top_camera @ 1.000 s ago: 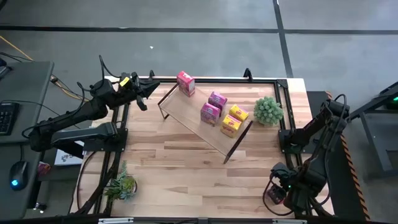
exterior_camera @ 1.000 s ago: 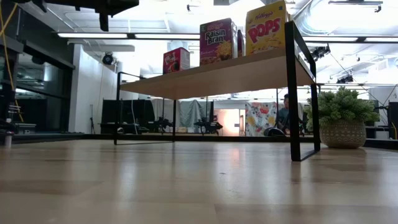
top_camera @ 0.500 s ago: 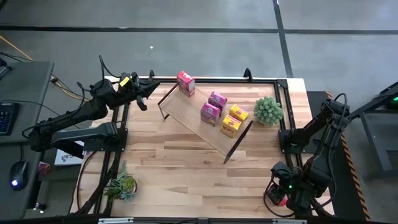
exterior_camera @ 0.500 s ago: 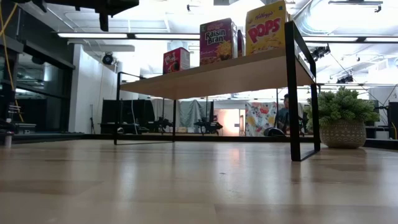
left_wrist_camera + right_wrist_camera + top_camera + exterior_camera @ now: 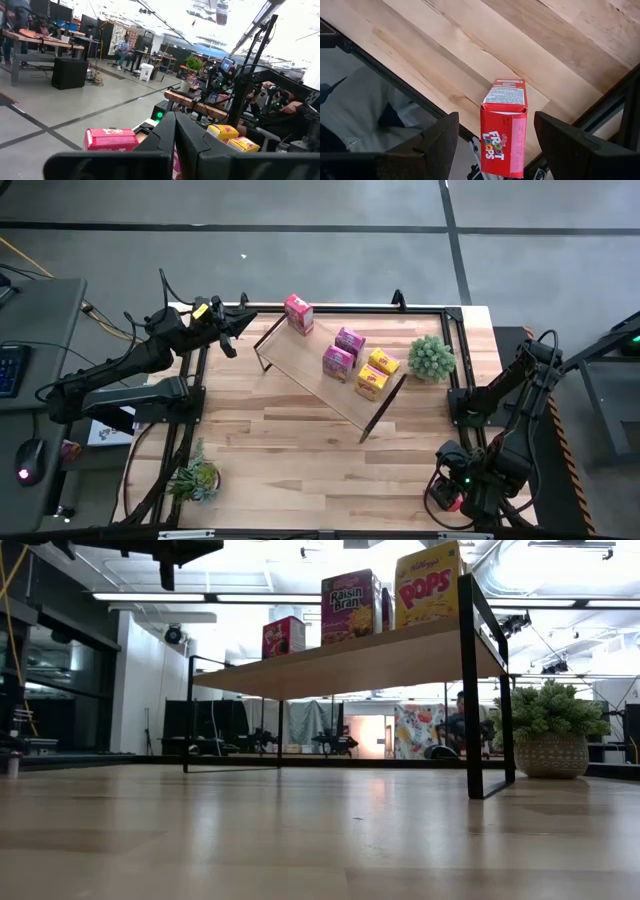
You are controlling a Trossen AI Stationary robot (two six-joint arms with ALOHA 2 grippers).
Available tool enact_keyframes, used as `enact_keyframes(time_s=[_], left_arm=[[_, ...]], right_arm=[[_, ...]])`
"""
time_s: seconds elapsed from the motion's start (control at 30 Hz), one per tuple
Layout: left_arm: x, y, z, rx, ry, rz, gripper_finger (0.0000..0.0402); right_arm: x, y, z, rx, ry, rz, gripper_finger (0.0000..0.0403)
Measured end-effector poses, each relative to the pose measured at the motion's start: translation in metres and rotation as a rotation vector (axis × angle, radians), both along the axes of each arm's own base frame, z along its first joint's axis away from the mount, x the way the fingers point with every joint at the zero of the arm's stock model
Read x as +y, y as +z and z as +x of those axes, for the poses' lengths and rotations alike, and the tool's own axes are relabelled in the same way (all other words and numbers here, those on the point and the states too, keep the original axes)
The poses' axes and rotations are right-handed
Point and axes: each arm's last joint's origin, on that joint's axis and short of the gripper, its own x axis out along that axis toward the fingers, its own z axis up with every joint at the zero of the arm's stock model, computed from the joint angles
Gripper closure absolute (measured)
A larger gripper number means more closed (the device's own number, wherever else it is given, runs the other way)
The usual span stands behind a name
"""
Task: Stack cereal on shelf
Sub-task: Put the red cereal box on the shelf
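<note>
1. Cereal boxes: five stand on the shelf (image 5: 330, 375), including a pink one (image 5: 298, 313).
2. Left gripper (image 5: 243, 321), fingers clenched, hovers beyond the shelf's far-left end.
3. Right gripper (image 5: 490, 150) fingers are spread either side of a red cereal box (image 5: 503, 127) at the table's (image 5: 280, 440) near-right corner; whether they grip it I cannot tell.

round potted plant (image 5: 431, 357), small leafy sprig (image 5: 196, 477)
</note>
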Motion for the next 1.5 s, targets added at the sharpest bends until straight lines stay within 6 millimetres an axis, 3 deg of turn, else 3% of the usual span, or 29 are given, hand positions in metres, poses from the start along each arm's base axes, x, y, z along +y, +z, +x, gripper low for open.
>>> enact_keyframes(time_s=[0.33, 0.77, 1.5], left_arm=[[-0.0001, 0.0015, -0.0002, -0.014, 0.0, 0.008, 0.0401], [-0.0002, 0.0023, -0.0004, -0.02, 0.0, 0.012, 0.0401], [-0.0002, 0.0022, -0.0004, -0.026, -0.003, -0.004, 0.0401]], right_arm=[[-0.0001, -0.0001, 0.0003, 0.005, 0.003, 0.001, 0.0142], [0.0008, 0.0, 0.0003, 0.017, 0.003, 0.017, 0.0037], [0.0026, 0.0, 0.003, -0.032, -0.073, 0.028, 0.0034]])
